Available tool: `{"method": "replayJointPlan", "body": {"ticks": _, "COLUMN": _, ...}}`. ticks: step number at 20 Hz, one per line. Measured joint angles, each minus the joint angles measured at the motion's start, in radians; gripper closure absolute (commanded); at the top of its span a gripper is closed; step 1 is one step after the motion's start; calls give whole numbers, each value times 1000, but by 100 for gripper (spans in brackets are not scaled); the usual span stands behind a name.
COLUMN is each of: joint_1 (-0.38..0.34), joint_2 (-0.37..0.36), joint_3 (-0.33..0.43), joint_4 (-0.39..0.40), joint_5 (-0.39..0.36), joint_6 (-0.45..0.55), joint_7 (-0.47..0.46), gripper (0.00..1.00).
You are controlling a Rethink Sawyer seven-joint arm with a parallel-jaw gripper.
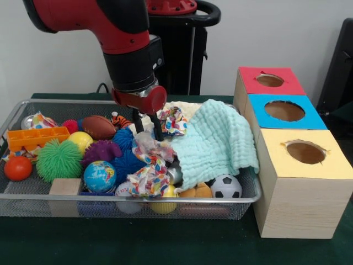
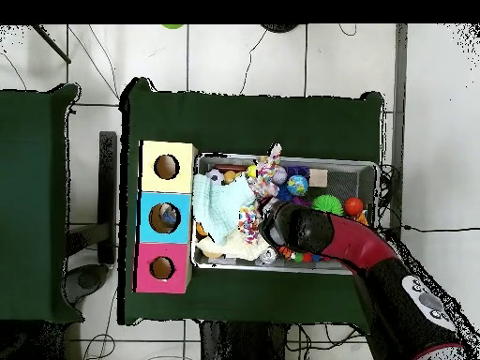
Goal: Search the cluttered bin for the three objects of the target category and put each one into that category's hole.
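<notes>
The silver wire mesh bin [image 1: 33, 205] is packed with toys; it also shows in the overhead view [image 2: 370, 169]. My gripper [image 1: 149, 134] hangs over the bin's middle. Its two black fingers are apart, just above a wad of multicoloured dotted paper [image 1: 149, 165], and hold nothing that I can see. In the overhead view the arm's head [image 2: 286, 225] covers the gripper. No clear plastic piece shows plainly; the clutter and a mint-green cloth [image 1: 218, 141] hide much of the bin. The red-topped box's round hole [image 1: 270, 80] is at the back right, and shows in the overhead view [image 2: 162, 268].
The blue-topped box [image 1: 284, 111] and the yellow-topped box [image 1: 305, 152] stand in a row with the red one beside the bin. The bin holds a green spiky ball [image 1: 58, 159], a globe ball [image 1: 100, 176], a small football [image 1: 226, 186], an orange tray [image 1: 37, 137] and a silver can [image 1: 175, 175].
</notes>
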Motion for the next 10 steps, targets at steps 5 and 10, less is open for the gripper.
{"method": "replayJointPlan", "body": {"ticks": 5, "joint_1": -6, "joint_2": -13, "joint_3": 0, "joint_4": 2, "joint_5": -2, "joint_6": 51, "joint_7": 0, "gripper": 0}}
{"method": "replayJointPlan", "body": {"ticks": 10, "joint_1": -6, "joint_2": -16, "joint_3": 0, "joint_4": 2, "joint_5": -30, "joint_6": 124, "joint_7": 0, "gripper": 0}}
